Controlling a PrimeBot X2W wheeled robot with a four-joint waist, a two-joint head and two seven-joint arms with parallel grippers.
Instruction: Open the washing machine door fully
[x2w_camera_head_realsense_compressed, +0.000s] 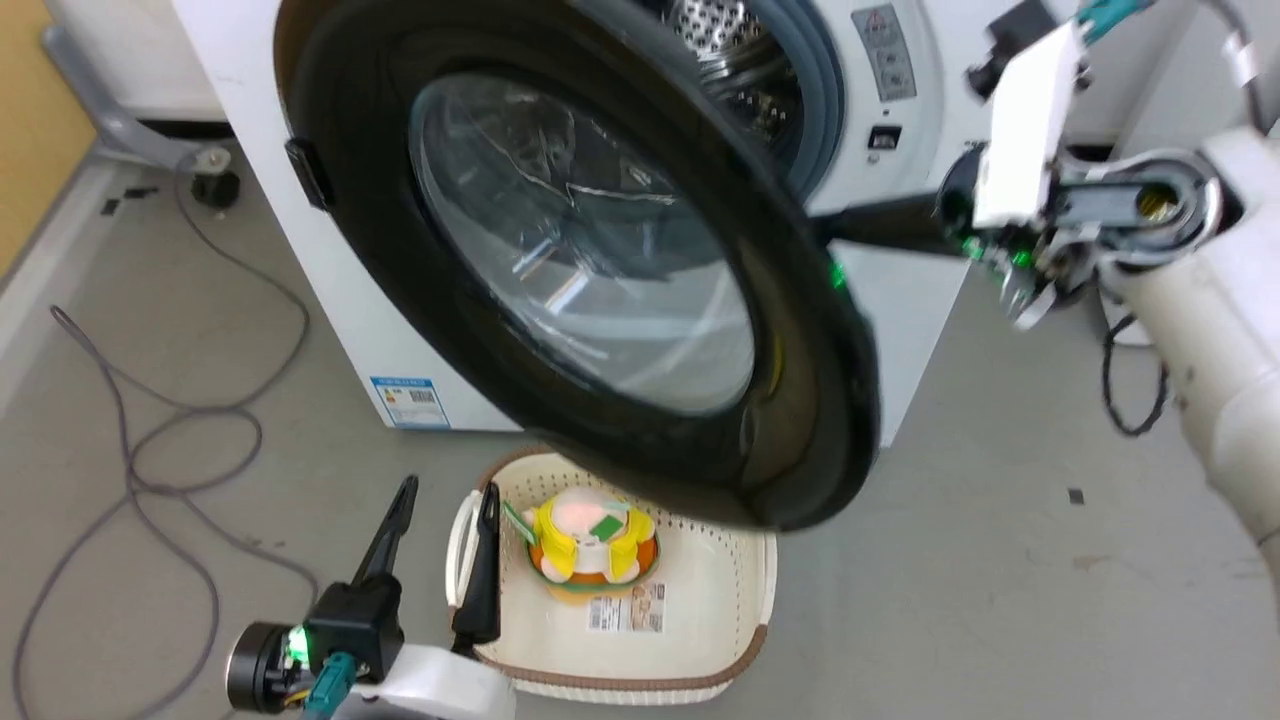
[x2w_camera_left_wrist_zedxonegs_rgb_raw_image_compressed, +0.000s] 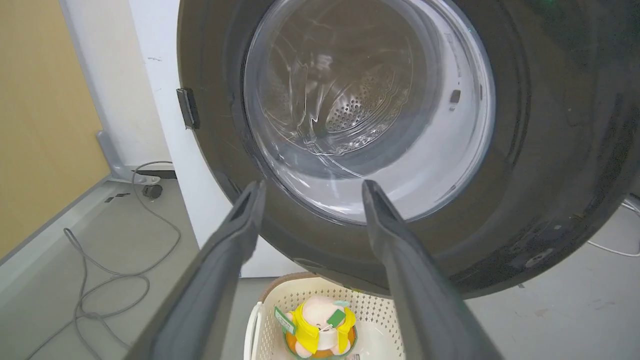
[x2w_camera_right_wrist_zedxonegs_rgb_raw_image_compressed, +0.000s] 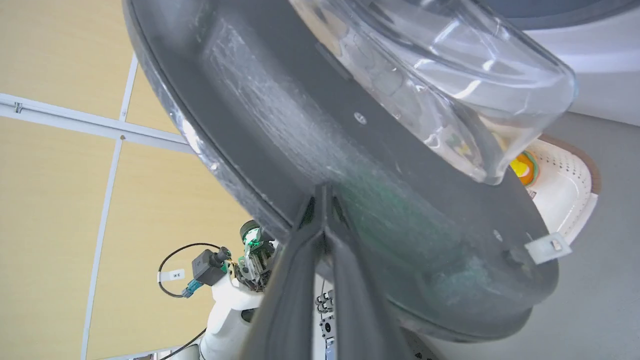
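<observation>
Right tool (x2w_camera_right_wrist_zedxonegs_rgb_raw_image_compressed: 324, 192) is seen closed, fingers pressed together with nothing between them, tips set against the dark inner face of the washing machine door (x2w_camera_head_realsense_compressed: 600, 250) near its rim. That door is swung partly out from the washing machine (x2w_camera_head_realsense_compressed: 940, 110), over a basket (x2w_camera_head_realsense_compressed: 720, 600) on the floor (x2w_camera_head_realsense_compressed: 1000, 600). Left tool (x2w_camera_head_realsense_compressed: 449, 487) is held open and empty beside the basket.

The right gripper (x2w_camera_right_wrist_zedxonegs_rgb_raw_image_compressed: 324, 192) has its two dark fingers pressed together, tips against the grey inner face of the washing machine door (x2w_camera_right_wrist_zedxonegs_rgb_raw_image_compressed: 300, 125) near its rim. The door's clear glass bowl (x2w_camera_right_wrist_zedxonegs_rgb_raw_image_compressed: 450, 85) bulges above them; past the bowl show a white basket (x2w_camera_right_wrist_zedxonegs_rgb_raw_image_compressed: 565, 195) and a yellow-orange toy (x2w_camera_right_wrist_zedxonegs_rgb_raw_image_compressed: 522, 167)
</observation>
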